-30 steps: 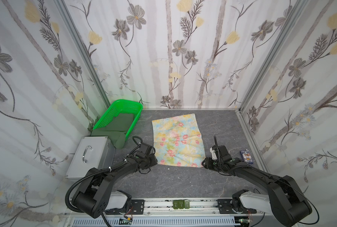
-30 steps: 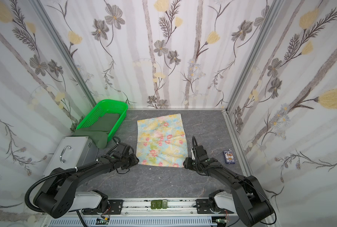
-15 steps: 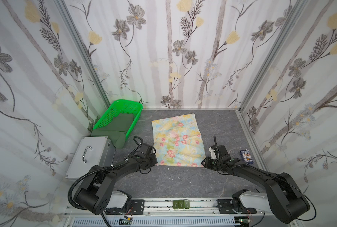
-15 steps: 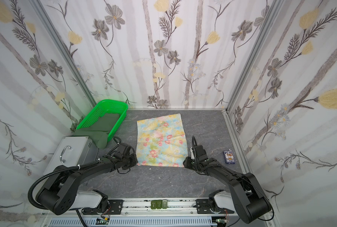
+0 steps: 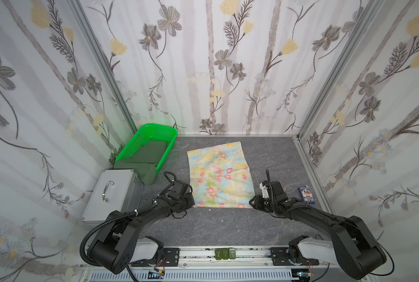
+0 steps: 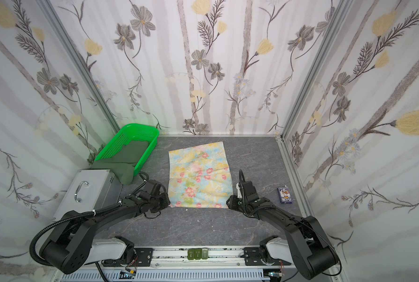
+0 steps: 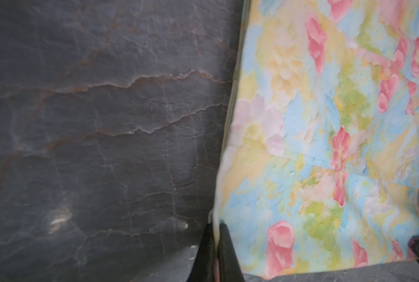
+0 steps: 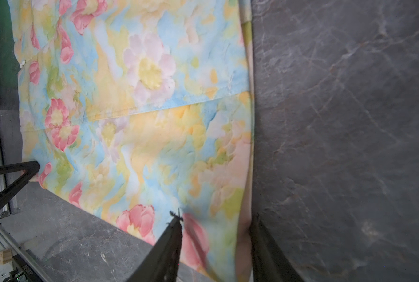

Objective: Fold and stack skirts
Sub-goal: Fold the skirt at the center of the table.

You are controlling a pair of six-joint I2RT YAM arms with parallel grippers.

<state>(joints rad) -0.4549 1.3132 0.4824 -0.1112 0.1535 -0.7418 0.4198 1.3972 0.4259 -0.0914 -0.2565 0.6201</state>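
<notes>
At the middle of the table [image 5: 215, 227], the floral skirt [image 5: 219, 175] lies spread flat. The left gripper [image 7: 214, 225] is pinched tight on its near left corner, with the cloth edge between the fingers. The right gripper [image 8: 215, 219] sits at the near right corner, jaws apart and astride the hem, not clamped. The green skirt [image 5: 150, 156] lies in the basket [image 5: 154, 128] at far left, one end spilling over the rim.
</notes>
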